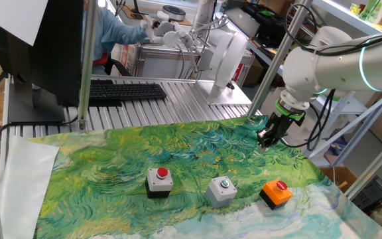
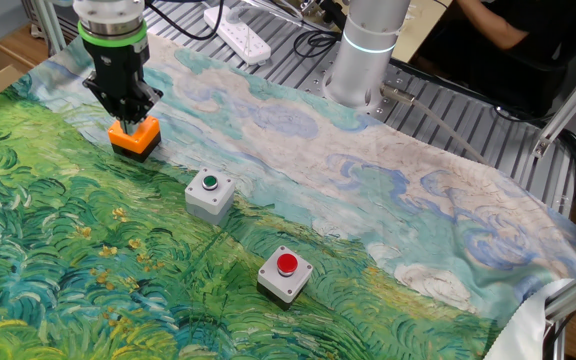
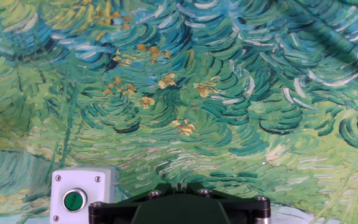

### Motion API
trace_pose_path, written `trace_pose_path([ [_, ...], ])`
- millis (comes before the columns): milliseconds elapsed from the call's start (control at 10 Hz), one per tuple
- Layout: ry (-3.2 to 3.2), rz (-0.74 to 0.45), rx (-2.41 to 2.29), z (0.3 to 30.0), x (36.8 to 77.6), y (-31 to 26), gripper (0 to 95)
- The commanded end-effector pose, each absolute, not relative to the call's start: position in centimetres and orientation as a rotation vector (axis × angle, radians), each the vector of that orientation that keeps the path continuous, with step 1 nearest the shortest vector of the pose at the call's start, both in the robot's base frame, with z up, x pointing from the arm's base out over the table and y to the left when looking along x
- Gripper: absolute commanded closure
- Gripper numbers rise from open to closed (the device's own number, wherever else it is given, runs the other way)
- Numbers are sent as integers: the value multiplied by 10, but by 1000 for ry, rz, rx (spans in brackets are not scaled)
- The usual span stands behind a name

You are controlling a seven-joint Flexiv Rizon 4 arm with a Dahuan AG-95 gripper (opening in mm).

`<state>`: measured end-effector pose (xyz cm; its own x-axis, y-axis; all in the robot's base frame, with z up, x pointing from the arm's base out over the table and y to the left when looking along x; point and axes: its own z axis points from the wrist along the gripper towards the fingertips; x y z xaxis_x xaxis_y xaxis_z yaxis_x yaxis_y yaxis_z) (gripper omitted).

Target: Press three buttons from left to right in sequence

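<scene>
The gripper (image 2: 124, 103) points straight down with its fingers shut on nothing — a blunt tip suits pressing, not grasping. In one fixed view it hangs above the cloth (image 1: 178, 146), behind the row and well apart from it; in the other it seems right over the orange box (image 2: 134, 137). The black-and-white box (image 1: 159, 182), grey box (image 1: 222, 190) and orange box sit spaced in a line, so each red or green cap can likely be pressed alone.

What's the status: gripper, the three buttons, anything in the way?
Gripper shut, raised, touching nothing. Three buttons in a row on cloth, unobstructed.
</scene>
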<state>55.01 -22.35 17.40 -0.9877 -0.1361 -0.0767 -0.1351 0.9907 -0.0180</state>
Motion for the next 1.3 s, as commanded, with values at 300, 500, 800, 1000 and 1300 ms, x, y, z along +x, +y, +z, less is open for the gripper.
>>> trace_pose_path([
  [300,3063,-53,-179,174,550,-223,950],
  [500,3061,-58,-128,174,550,-223,950],
  [800,3057,-61,-139,174,550,-223,950],
  [1000,3059,-54,-150,174,550,-223,950],
  [1300,3060,-61,-138,174,550,-223,950],
])
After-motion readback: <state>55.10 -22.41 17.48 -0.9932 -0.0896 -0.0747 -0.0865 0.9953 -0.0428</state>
